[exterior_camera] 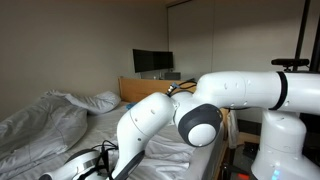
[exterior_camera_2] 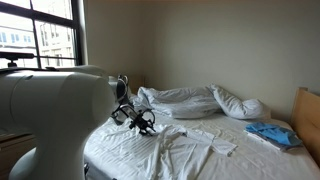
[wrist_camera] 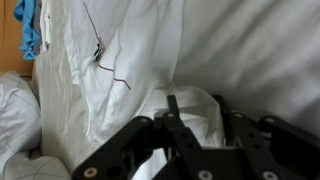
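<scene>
One garment, one gripper: bed inventory at the moment of grasp

1. Gripper point(wrist_camera: 170, 104): black, two-jawed, on the white jointed robot arm point(exterior_camera: 240, 92). It is set down on the bed at the end away from the headboard point(exterior_camera_2: 140, 122). In the wrist view the jaws stand narrow, with a raised fold of white cloth bunched about them. Whether that fold is truly pinched or only crowded between them cannot be told.

2. Garment: white, thin-fabric, shirt-like piece point(exterior_camera_2: 190, 142), spread flat and wrinkled on the sheet, touching the gripper at its near edge. It fills most of the wrist view point(wrist_camera: 120, 70), where a thin dark strand point(wrist_camera: 105, 58) lies across it.

3. Progress, as judged: a hold on the garment is just being taken. The cloth lies flat where it is, with nothing lifted, folded or carried off the sheet. The grasp is the only step begun, and all handling of the garment is left to do.

4. Containers: none shows in any view. The white-sheeted bed point(exterior_camera_2: 112, 152) is the sole bearer. It carries:
   - the garment;
   - a crumpled white duvet point(exterior_camera_2: 185, 100);
   - a white pillow point(exterior_camera_2: 240, 105);
   - a small bright-blue cloth point(exterior_camera_2: 272, 134) near the light wooden headboard point(exterior_camera_2: 308, 115).

5. Surroundings: a black flat monitor point(exterior_camera: 152, 62) beyond the headboard, and a dark-framed window point(exterior_camera_2: 40, 35).
</scene>
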You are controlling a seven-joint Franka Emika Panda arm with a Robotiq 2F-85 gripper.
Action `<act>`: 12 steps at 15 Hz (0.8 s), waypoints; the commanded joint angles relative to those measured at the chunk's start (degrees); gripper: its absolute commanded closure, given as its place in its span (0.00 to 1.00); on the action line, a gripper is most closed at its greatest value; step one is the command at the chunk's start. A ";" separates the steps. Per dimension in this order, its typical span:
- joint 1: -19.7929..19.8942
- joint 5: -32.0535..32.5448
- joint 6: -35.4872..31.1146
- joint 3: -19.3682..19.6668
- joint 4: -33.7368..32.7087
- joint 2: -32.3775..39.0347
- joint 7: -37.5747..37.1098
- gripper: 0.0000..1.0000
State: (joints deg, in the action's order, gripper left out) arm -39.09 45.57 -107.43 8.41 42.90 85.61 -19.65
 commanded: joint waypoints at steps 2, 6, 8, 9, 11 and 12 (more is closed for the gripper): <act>-0.15 -0.08 -0.78 -0.21 -0.17 0.00 1.20 0.93; -0.23 -0.30 -0.91 -0.24 -0.63 -0.04 1.08 0.95; -0.24 -0.38 -0.75 -0.13 -1.24 -0.05 0.75 0.94; -0.21 -0.48 -0.70 -0.09 -1.89 -0.06 0.61 0.93; -0.11 -0.80 -0.72 -0.08 -3.44 -0.09 0.23 0.93; 0.00 -1.00 -0.82 -0.10 -4.32 -0.11 0.03 0.93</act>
State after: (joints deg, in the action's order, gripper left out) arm -39.45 45.56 -107.80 8.26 40.82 85.50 -19.67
